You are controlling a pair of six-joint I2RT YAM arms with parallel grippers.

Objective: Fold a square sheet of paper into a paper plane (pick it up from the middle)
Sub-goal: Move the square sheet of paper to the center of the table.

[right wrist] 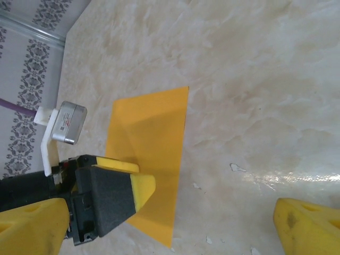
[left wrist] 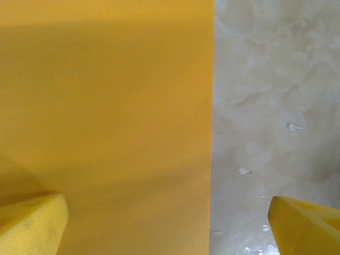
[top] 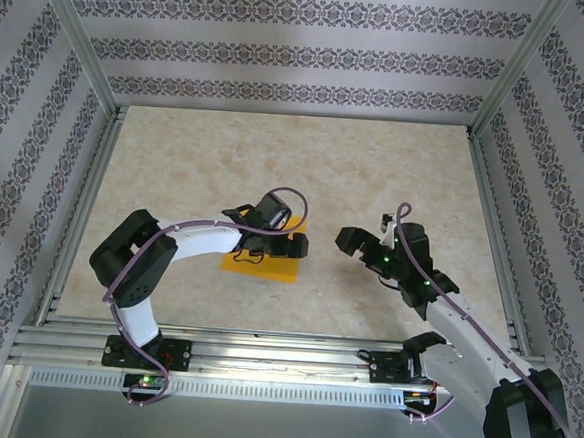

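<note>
The orange-yellow square sheet of paper (top: 268,269) lies flat on the marble tabletop, left of centre near the front. My left gripper (top: 270,240) hovers low over it, open. In the left wrist view the sheet (left wrist: 106,117) covers the left half, its straight right edge running down the middle. There my left gripper (left wrist: 170,231) straddles that edge, one yellow fingertip (left wrist: 32,223) over paper and the other over bare table. My right gripper (top: 363,242) stands open to the sheet's right, holding nothing. The right wrist view shows the sheet (right wrist: 156,143) with a left fingertip (right wrist: 139,190) above it. The paper plane is out of view.
The beige marble tabletop (top: 276,168) is bounded by aluminium rails (top: 263,349) at the front and patterned walls (top: 284,53) on three sides. Small white chips (right wrist: 236,168) mark the surface near the sheet. A purple cable (top: 294,194) loops over the left wrist.
</note>
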